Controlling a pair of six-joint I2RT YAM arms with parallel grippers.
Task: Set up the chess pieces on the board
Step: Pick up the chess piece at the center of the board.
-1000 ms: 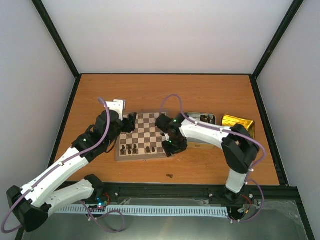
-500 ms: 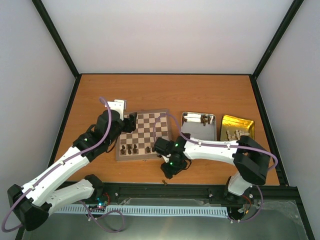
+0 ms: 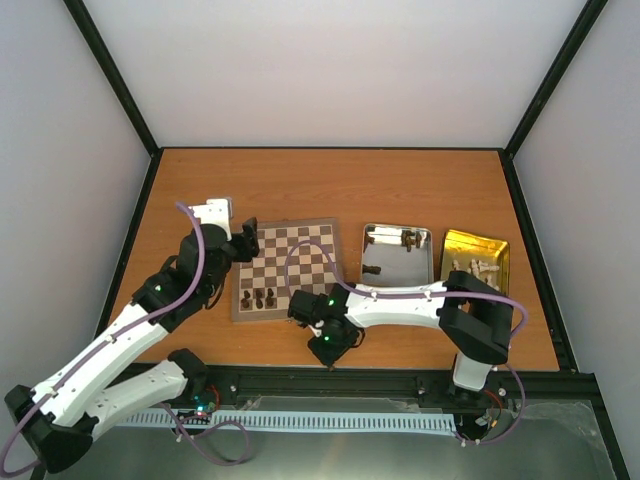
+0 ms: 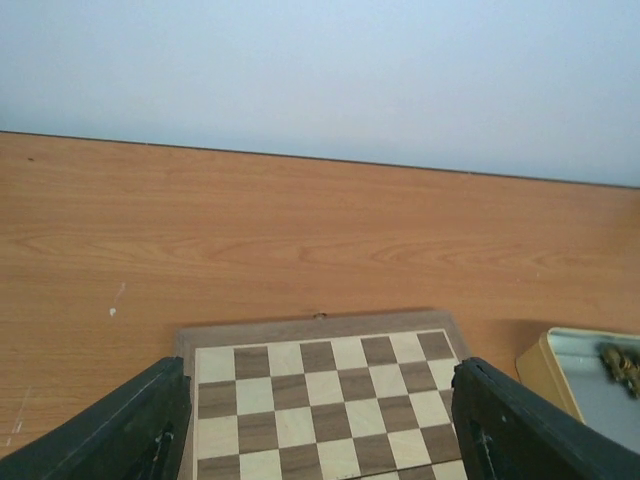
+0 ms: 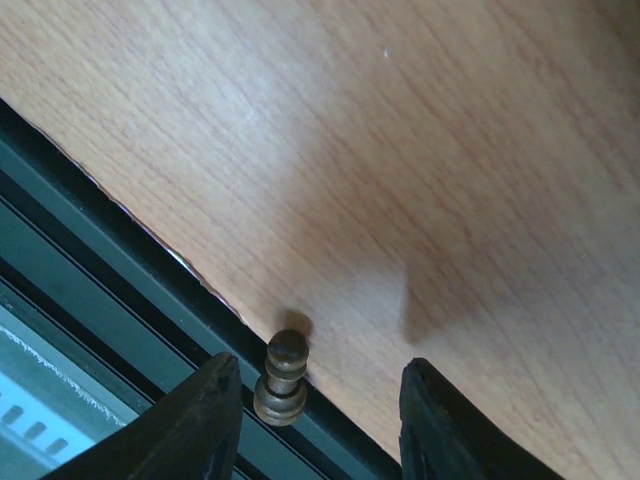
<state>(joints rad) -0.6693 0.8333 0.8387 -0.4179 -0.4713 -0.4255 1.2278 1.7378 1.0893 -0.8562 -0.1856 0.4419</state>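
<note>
My right gripper (image 5: 318, 400) hangs with fingers parted either side of a dark pawn (image 5: 283, 378) lying at the table (image 5: 400, 150)'s near edge, set so that a squeeze should take it. My left gripper (image 4: 320, 440) hangs wide and empty over the board (image 4: 320, 390), left of the silver tin (image 3: 385, 265). I see no readable writing.

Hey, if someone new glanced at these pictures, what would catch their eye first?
Likely the right gripper, stretched low to the near edge of the table with open fingers either side of a lone dark pawn. Next, the chessboard at mid-table, with only a few dark pieces on its near rows, and the shiny gold tin at far right.
</note>
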